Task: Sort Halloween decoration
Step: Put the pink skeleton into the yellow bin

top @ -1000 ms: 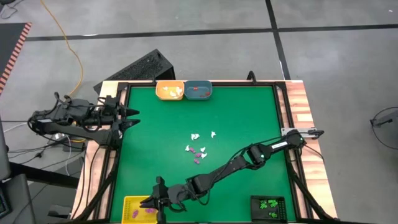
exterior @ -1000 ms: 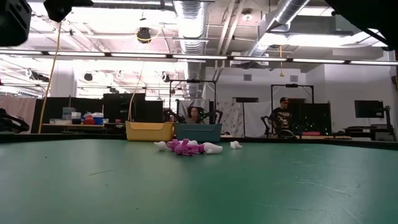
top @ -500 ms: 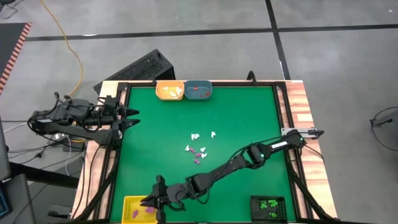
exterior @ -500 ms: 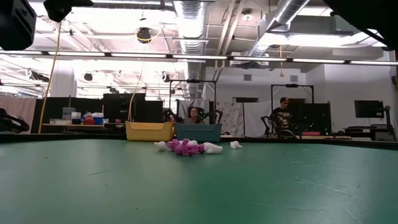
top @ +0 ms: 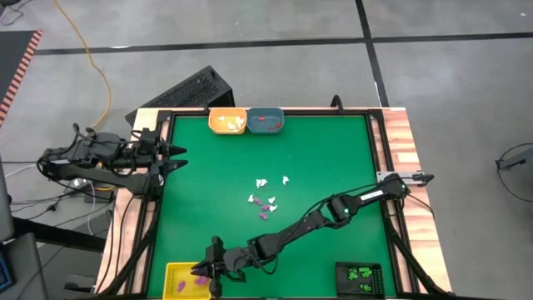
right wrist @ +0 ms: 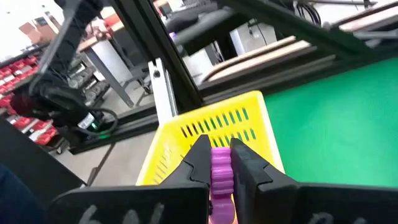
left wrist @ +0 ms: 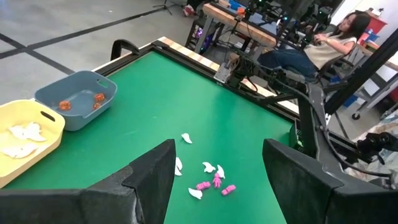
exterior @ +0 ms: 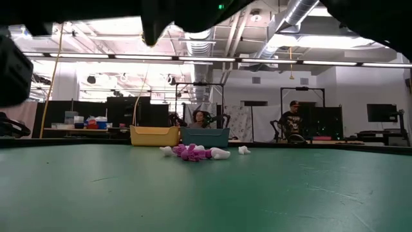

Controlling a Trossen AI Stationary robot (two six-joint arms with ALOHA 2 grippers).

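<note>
High view: right arm reaches diagonally across the mat, fully extended toward the yellow tray at the near-left corner. The right gripper has edged slightly closer to the tray's rim than half a second ago; the change is small. In the low view the arm now darkens the whole upper edge, where before only corners were covered.

Right wrist view: fingers clamped on a purple trinket, held directly above the yellow tray. Not yet let go. A few purple pieces already lie in that tray in the high view.

Judgement: transport is done, and the drop into the yellow tray comes next. Opening here should land the piece inside, since the tray fills the frame beneath the fingers.

Remaining pile: white and purple trinkets near mat centre, loosely clustered, also seen in the left wrist view. Far edge holds an orange tray with white pieces and a blue tray with orange-red ones. Black tray at the near-right corner holds green ones.

Left gripper waits at the mat's left edge, fingers spread and empty, pointing toward the pile.

Sorting is well along; several pieces left.
</note>
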